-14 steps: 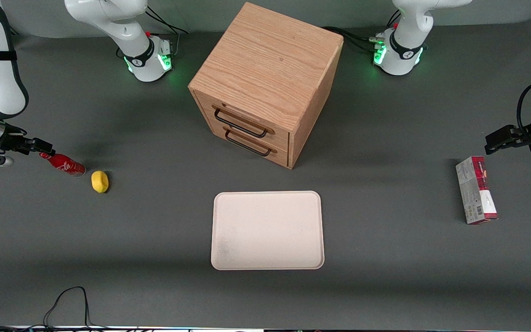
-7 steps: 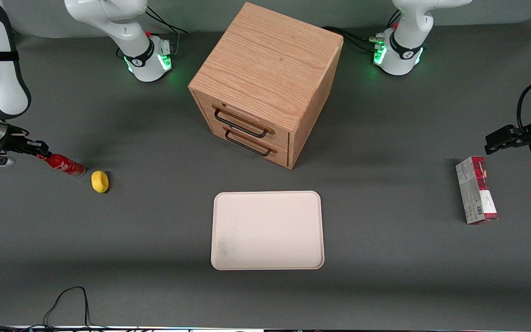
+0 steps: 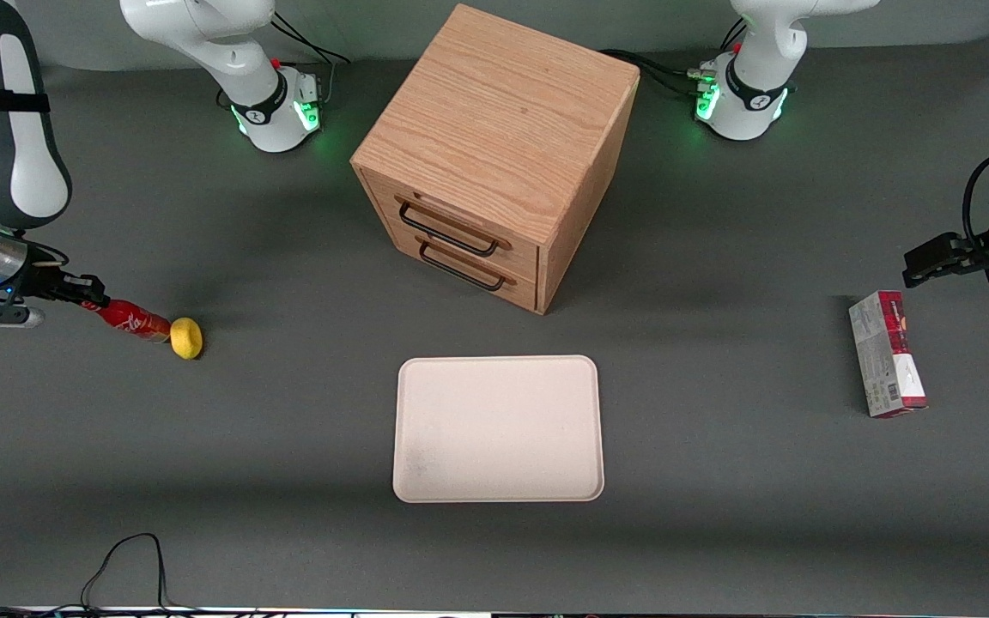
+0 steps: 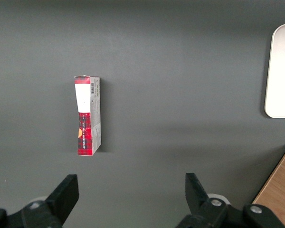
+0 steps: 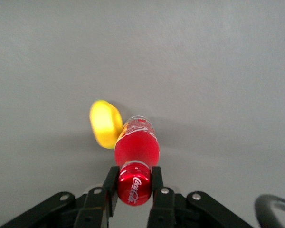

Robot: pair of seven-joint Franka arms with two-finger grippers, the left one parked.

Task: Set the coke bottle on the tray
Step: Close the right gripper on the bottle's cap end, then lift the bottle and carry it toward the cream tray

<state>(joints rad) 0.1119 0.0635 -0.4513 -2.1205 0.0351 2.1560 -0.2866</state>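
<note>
The coke bottle (image 3: 132, 321) is a slim red bottle with white script, held upright at the working arm's end of the table, its base down beside the yellow lemon-like lump (image 3: 186, 337). My right gripper (image 3: 87, 295) is shut on its red cap. In the right wrist view the fingers (image 5: 111, 184) clamp the cap of the bottle (image 5: 135, 164) from both sides, and the lump (image 5: 105, 124) sits against the bottle's base. The cream-white tray (image 3: 498, 427) lies flat in front of the wooden cabinet, nearer the front camera; nothing lies on it.
The wooden drawer cabinet (image 3: 494, 150) with two black handles stands mid-table. A red-and-grey carton (image 3: 885, 353) lies toward the parked arm's end, also in the left wrist view (image 4: 87, 115). A black cable (image 3: 121, 566) loops at the table's front edge.
The gripper has moved nearer the front camera and toward the lump with the bottle in it. The bottle's base now reaches the lump, which has not moved.
</note>
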